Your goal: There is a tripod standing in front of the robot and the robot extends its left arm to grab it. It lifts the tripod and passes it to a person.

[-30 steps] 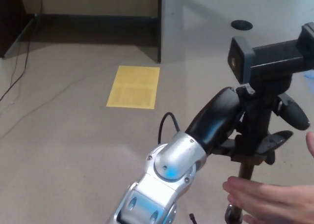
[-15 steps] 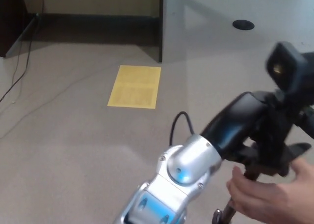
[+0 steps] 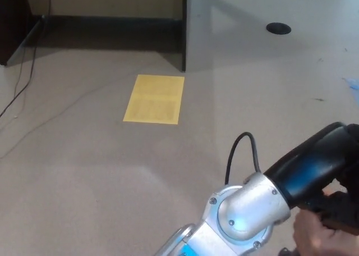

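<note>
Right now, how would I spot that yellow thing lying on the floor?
Start at the grey partition panel standing upright at the top middle of the view. On the beige carpet just in front of its near edge, slightly left, lies the yellow sheet, flat and rectangular. It is the only yellow thing on that plain floor.

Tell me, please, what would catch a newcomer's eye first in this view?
The robot's silver-and-black left arm fills the lower right, reaching toward the right edge, where a person's hand meets a dark object. On the beige floor, a yellow sheet lies upper centre.
</note>
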Tool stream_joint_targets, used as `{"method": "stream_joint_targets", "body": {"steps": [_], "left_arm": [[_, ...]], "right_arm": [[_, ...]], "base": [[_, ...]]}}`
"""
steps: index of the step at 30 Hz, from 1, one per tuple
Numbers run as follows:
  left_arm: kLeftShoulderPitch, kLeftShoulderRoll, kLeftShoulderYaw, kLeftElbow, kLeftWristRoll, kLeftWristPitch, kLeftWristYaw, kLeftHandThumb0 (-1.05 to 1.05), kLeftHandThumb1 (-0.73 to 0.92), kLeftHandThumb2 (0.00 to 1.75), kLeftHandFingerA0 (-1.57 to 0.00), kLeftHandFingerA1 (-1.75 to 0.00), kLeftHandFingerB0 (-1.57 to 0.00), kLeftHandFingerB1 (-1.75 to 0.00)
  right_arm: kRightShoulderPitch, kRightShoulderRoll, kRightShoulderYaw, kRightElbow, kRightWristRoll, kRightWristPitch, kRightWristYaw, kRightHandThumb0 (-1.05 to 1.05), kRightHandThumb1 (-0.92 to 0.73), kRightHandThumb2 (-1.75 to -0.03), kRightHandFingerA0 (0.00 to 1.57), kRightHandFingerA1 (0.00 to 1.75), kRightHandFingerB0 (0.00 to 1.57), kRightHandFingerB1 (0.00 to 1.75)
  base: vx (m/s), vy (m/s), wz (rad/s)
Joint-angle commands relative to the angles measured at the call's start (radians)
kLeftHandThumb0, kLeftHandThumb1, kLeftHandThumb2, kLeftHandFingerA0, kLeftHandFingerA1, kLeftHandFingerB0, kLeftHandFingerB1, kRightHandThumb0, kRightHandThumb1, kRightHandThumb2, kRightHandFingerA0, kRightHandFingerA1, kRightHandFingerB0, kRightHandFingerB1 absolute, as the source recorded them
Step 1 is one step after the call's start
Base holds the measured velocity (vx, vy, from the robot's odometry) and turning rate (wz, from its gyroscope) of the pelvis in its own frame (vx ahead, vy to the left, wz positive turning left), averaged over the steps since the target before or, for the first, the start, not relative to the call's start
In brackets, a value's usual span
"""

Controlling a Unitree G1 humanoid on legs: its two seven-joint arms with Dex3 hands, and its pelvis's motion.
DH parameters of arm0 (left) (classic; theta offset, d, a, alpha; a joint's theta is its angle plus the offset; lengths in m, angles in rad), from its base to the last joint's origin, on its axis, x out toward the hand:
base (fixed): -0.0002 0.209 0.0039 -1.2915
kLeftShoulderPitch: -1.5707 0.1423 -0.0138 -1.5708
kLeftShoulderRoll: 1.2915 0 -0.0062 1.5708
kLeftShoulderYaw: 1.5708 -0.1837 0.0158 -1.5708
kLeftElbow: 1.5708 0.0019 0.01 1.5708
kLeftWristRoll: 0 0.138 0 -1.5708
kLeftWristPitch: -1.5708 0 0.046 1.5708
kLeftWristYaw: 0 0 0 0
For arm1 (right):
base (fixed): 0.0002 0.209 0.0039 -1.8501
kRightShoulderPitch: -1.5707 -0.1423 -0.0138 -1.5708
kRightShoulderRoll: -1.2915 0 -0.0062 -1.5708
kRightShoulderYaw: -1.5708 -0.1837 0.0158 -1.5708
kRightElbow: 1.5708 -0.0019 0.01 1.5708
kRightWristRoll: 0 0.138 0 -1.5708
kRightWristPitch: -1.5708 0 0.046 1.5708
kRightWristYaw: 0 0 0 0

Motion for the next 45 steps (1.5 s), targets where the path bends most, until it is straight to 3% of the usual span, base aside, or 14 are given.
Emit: {"method": "stream_joint_targets", "body": {"steps": [1, 4, 6, 7, 9, 10, 11, 15, 31, 36, 38, 39, 40, 45], "left_arm": [[-0.120, -0.158, 0.017, -0.058, -0.018, -0.055, 0.017, -0.15, 0.70, 0.79, -1.10, -1.22, -0.86, -0.95], [-0.132, -0.108, 0.036, -0.077, -0.056, 0.031, -0.049, -0.25, 0.80, 0.65, -1.07, -0.76, -0.88, -0.61], [-0.138, -0.066, 0.030, -0.080, -0.047, 0.034, -0.076, -0.26, 0.79, 0.64, -1.02, -0.67, -0.88, -0.51], [-0.145, -0.020, 0.010, -0.079, -0.007, 0.020, -0.087, -0.35, 0.75, 0.64, -0.91, -0.64, -0.72, -0.42], [-0.163, 0.043, -0.009, -0.092, 0.034, 0.024, -0.114, -0.55, 0.60, 0.59, -0.30, -0.31, -0.29, -0.33], [-0.176, 0.087, -0.023, -0.116, 0.058, 0.046, -0.134, -0.35, 0.32, 0.90, 0.00, -0.48, 0.00, -0.49], [-0.186, 0.120, -0.039, -0.141, 0.086, 0.079, -0.142, -0.69, 0.44, 0.81, -0.06, -0.24, -0.06, -0.23], [-0.156, 0.175, -0.043, -0.191, 0.092, 0.111, -0.132, -0.81, 0.48, 0.84, 0.00, -0.05, 0.00, 0.00], [0.084, 0.444, 0.148, -0.175, 0.049, 0.054, -0.180, -0.75, 0.43, 0.83, 0.00, 0.00, 0.00, 0.00], [0.299, 0.543, 0.349, -0.082, -0.021, -0.143, -0.195, -0.74, 0.41, 0.82, 0.00, -0.09, 0.00, 0.00], [0.378, 0.557, 0.437, -0.079, -0.075, -0.150, -0.211, -0.70, 0.41, 0.79, 0.00, -0.06, 0.00, 0.00], [0.406, 0.561, 0.468, -0.086, -0.085, -0.137, -0.211, -0.74, 0.44, 0.54, 0.00, -0.16, 0.00, -0.01], [0.447, 0.564, 0.511, -0.089, -0.100, -0.134, -0.208, -0.66, 0.39, 0.78, 0.00, -0.13, 0.00, -0.03], [0.582, 0.567, 0.650, -0.021, -0.135, -0.248, -0.222, -0.67, 0.41, 0.77, 0.00, -0.13, 0.00, 0.00]], "right_arm": [[-0.030, -0.021, -0.005, 0.014, 0.000, 0.045, 0.019, -0.40, -0.70, -0.61, 0.72, 0.43, 0.56, 0.38], [-0.017, -0.012, -0.012, 0.023, 0.012, 0.026, 0.018, -0.43, -0.66, -0.61, 0.73, 0.45, 0.57, 0.40], [-0.007, -0.013, -0.014, 0.024, 0.013, 0.017, 0.012, -0.44, -0.66, -0.62, 0.73, 0.45, 0.57, 0.40], [-0.005, -0.013, -0.014, 0.025, 0.011, 0.014, 0.006, -0.45, -0.66, -0.62, 0.72, 0.45, 0.58, 0.40], [-0.006, -0.013, -0.012, 0.021, 0.008, 0.021, 0.006, -0.44, -0.65, -0.63, 0.74, 0.46, 0.57, 0.40], [-0.008, -0.011, -0.011, 0.023, 0.006, 0.023, 0.005, -0.41, -0.68, -0.59, 0.77, 0.44, 0.61, 0.39], [-0.008, -0.009, -0.010, 0.025, 0.006, 0.021, 0.003, -0.41, -0.68, -0.61, 0.76, 0.45, 0.62, 0.41], [-0.008, -0.011, 0.002, 0.020, -0.010, 0.033, -0.008, -0.41, -0.69, -0.61, 0.76, 0.43, 0.61, 0.39], [-0.013, -0.010, 0.008, 0.029, -0.007, 0.027, 0.010, -0.42, -0.69, -0.59, 0.70, 0.42, 0.55, 0.37], [-0.009, -0.021, 0.012, 0.023, -0.011, 0.024, 0.011, -0.44, -0.70, -0.60, 0.75, 0.43, 0.57, 0.39], [-0.007, -0.024, 0.013, 0.022, -0.012, 0.023, 0.011, -0.43, -0.70, -0.61, 0.74, 0.43, 0.58, 0.39], [-0.007, -0.023, 0.013, 0.023, -0.012, 0.025, 0.009, -0.44, -0.69, -0.60, 0.75, 0.43, 0.58, 0.39], [-0.007, -0.024, 0.013, 0.024, -0.013, 0.027, 0.006, -0.43, -0.70, -0.61, 0.74, 0.43, 0.58, 0.39], [-0.001, -0.020, 0.006, 0.025, -0.004, 0.026, 0.008, -0.42, -0.69, -0.59, 0.74, 0.43, 0.57, 0.38]], "base": [[0.00, 0.000, 0.00], [0.00, 0.000, 0.00], [0.00, 0.000, 0.00], [0.00, 0.000, 0.00], [0.00, 0.000, 0.00], [0.00, 0.000, 0.00], [0.00, 0.000, 0.00], [0.00, 0.000, 0.00], [0.00, 0.000, 0.00], [0.00, 0.000, 0.00], [0.00, 0.000, 0.00], [0.00, 0.000, 0.00], [0.00, 0.000, 0.00], [0.00, 0.000, 0.00]]}}
